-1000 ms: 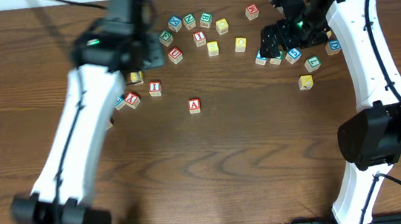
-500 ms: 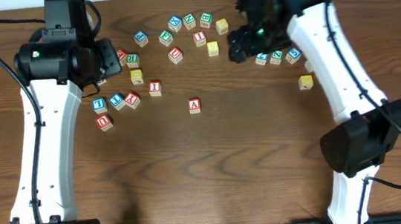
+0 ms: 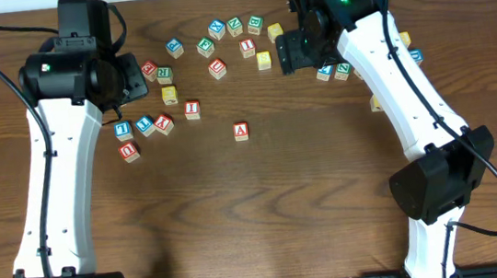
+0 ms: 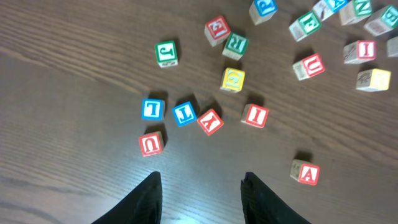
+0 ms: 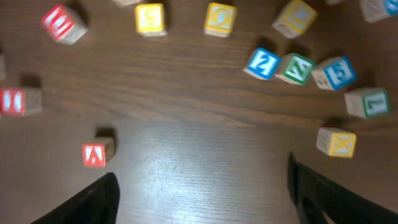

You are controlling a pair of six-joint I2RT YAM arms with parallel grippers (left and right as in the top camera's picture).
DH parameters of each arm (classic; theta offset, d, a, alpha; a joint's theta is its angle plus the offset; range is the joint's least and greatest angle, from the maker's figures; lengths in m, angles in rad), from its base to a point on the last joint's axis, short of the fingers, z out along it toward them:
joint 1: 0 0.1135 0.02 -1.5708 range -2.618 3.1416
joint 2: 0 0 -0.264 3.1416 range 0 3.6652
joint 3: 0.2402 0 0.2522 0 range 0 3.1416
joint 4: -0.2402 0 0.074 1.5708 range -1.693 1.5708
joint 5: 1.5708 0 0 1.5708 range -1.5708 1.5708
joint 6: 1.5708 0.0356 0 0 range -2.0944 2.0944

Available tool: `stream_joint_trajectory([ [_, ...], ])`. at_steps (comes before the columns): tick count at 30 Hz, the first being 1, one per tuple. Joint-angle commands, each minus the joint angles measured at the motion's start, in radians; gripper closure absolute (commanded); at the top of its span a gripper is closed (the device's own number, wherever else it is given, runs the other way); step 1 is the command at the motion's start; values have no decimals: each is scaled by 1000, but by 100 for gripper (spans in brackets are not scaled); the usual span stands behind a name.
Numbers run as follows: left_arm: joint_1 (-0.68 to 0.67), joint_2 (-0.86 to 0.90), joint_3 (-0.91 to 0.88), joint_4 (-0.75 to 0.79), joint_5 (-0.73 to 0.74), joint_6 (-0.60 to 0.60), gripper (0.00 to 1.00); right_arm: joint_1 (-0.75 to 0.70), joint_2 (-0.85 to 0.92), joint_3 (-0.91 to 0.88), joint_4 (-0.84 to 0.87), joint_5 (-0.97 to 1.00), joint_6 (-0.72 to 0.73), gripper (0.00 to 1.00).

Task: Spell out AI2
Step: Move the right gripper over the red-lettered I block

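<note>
The red-framed A block (image 3: 241,131) lies alone toward the table's middle, also in the left wrist view (image 4: 306,172) and the right wrist view (image 5: 96,152). One red I block (image 3: 192,110) (image 4: 255,115) (image 5: 18,101) sits to its upper left, and a second red I block (image 3: 247,48) (image 4: 360,51) lies in the back cluster. The blue-framed 2 block (image 5: 262,63) (image 3: 324,73) lies beside a green Z block (image 5: 296,67), by my right arm. My left gripper (image 3: 131,82) (image 4: 200,186) hovers open and empty. Also open and empty, my right gripper (image 3: 288,61) (image 5: 202,193) hangs over the back blocks.
Scattered letter blocks ring the back: blue L (image 4: 152,109), blue T (image 4: 185,113), red U (image 4: 151,143), green J (image 4: 166,52), yellow blocks (image 5: 151,17) (image 5: 220,17), a blue block (image 5: 336,71) and yellow K (image 5: 336,142). My right arm crosses above the right-hand cluster.
My right gripper has swung left from the right-hand cluster to above the yellow blocks, its jaws narrowing a little. My left arm moved left early, then held still.
</note>
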Motion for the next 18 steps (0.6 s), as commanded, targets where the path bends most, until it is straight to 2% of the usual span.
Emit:
stream_joint_trajectory([
  [1, 2, 19, -19, -4, -17, 9, 59, -4, -5, 18, 0, 77, 98, 22],
  [8, 2, 21, -19, 4, -17, 9, 59, -2, -5, 18, 14, 60, 76, 24],
  [14, 2, 21, -19, 19, -21, 9, 58, -5, -3, 19, 81, -49, -34, 36],
  [18, 2, 21, -19, 38, -20, 8, 58, -10, 43, 83, 95, -77, -64, 38],
])
